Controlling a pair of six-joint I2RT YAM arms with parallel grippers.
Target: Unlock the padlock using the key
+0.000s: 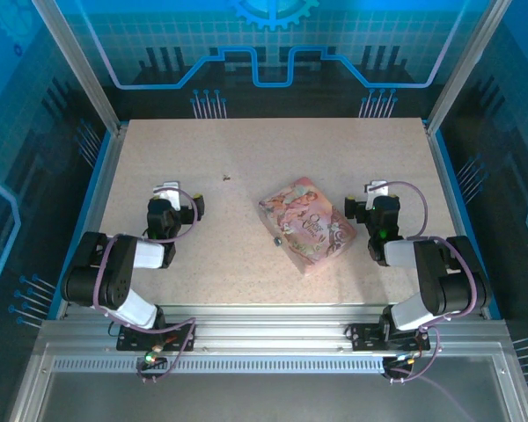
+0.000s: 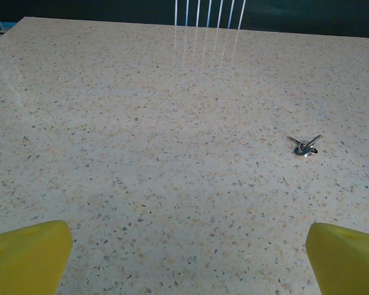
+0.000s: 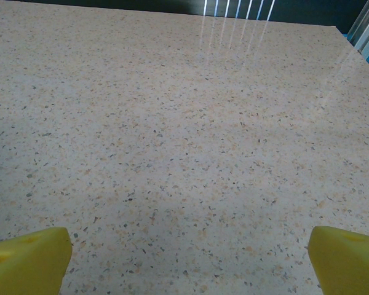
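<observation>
The key (image 2: 304, 146) looks thin, stiff & v. light, lying flat on the table (image 1: 211, 255), so prob. slippery & best pinched low across its wider end, tho it's too small to tell which end that is. It sits ahead & right of the left gripper (image 1: 167, 188), well apart; those jaws are spread wide w/ nothing in them, same for the right gripper (image 1: 376, 187). The padlock (image 1: 279, 238), a hard little speck, lies by the pink tin's (image 1: 310, 224) left edge, between the arms.
</observation>
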